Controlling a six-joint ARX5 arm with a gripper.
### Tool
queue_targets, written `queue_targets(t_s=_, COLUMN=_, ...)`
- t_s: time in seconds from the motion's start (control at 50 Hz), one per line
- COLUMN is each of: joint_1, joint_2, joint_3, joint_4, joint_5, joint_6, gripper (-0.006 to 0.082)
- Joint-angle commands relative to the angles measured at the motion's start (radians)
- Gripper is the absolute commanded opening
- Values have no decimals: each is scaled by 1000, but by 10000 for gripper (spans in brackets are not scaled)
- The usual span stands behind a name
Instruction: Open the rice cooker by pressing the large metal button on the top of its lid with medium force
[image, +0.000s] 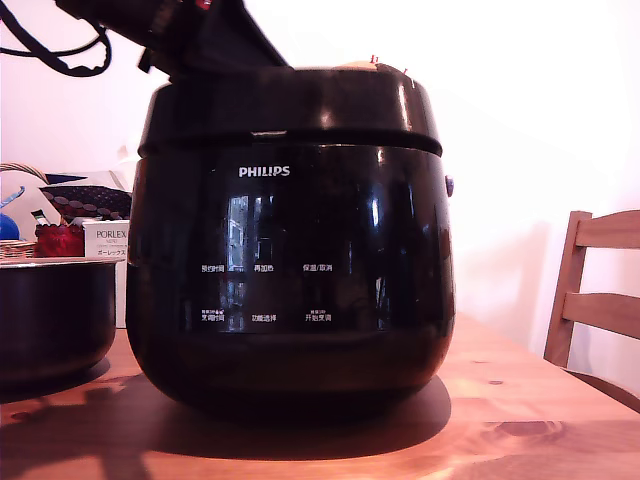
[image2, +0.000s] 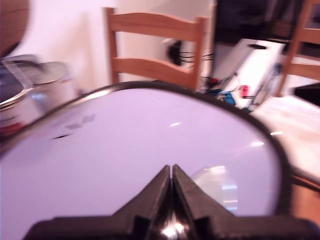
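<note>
1. Black and shiny, the rice cooker (image: 290, 250) sits on the wooden desk (image: 520, 420), and its white PHILIPS logo (image: 264, 171) faces the exterior camera.
2. Its lid (image: 290, 110) is down flat on top.
3. The robot arm (image: 180, 30) reaches over the lid from the exterior view's left.
4. In the wrist view, the fingers (image2: 171, 190) are pressed together with nothing between them, just above the pale, shiny lid top.
5. A dark pot (image: 55, 315) sits near the desk edge at the exterior view's left.
6. A wooden chair (image: 595, 290) stands past the desk edge at the exterior view's right.
</note>
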Motion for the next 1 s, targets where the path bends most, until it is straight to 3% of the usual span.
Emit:
queue_targets(t_s=0.0, joint_1=3, joint_2=30, joint_3=-35, joint_4=11, joint_5=-2, joint_6=-8, gripper=-24)
queue_targets(t_s=0.98, joint_1=18, joint_2=-96, joint_3=-35, joint_4=66, joint_5=-59, joint_6=-34, gripper=-24)
